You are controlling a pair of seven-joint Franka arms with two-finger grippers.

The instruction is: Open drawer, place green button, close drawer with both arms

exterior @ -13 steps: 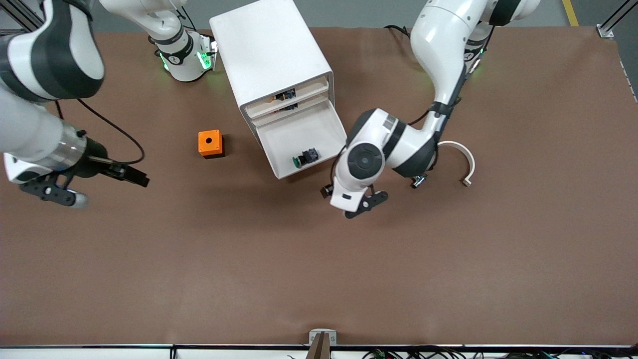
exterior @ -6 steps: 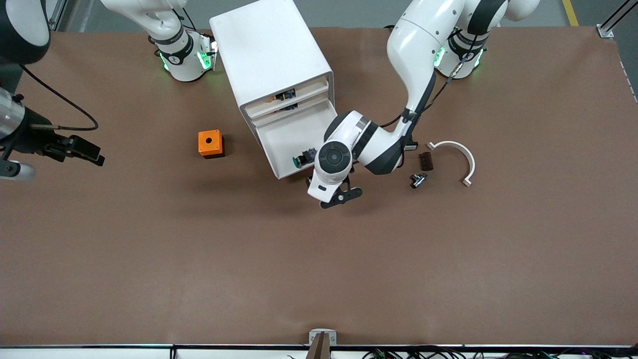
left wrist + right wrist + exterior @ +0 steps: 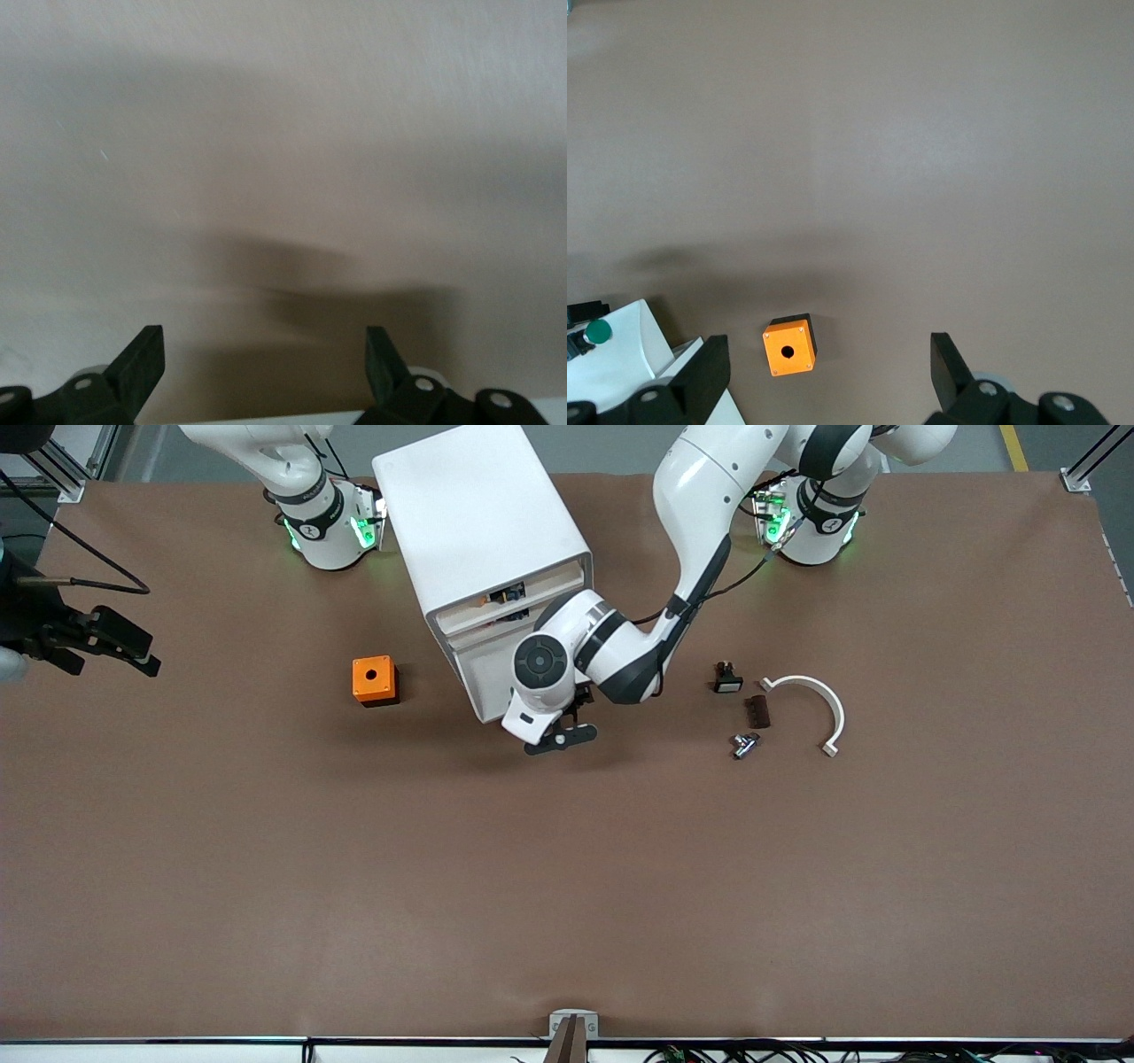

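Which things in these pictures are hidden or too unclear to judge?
- Front view: the left arm's wrist covers most of the drawer; the button shows only in the right wrist view, near its edge.
- Left wrist view: blurred table and a white edge; whether the left gripper touches the drawer is unclear.
- Front view: the picture's edge cuts off the right arm near the right gripper.

No readable text, labels, brand names, numbers or signs appearing in the front view, the left wrist view or the right wrist view, marks on the arm bases showing too small to read
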